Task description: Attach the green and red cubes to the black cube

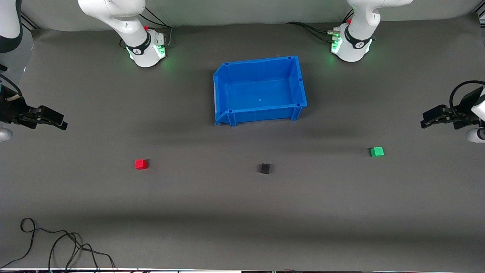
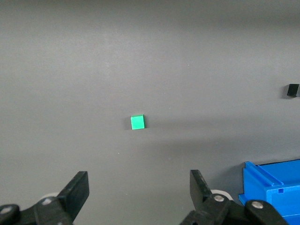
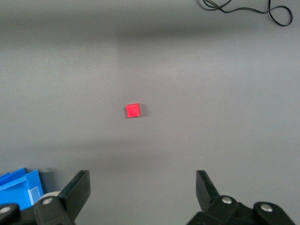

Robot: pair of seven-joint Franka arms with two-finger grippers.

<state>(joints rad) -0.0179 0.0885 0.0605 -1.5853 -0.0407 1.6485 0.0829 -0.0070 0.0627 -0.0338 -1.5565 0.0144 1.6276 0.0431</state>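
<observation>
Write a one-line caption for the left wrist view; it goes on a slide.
Open left claw above the table, green cube between its fingers' line of sight, black cube and blue bin at frame edge.

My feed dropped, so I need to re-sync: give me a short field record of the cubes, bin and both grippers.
red cube: on table, toward right arm's end, untouched
black cube: on table between the other two, apart from both
green cube: on table, toward left arm's end
blue bin: empty, farther from front camera than the cubes
left gripper: open, raised, green cube ahead
right gripper: open, raised, red cube ahead
</observation>
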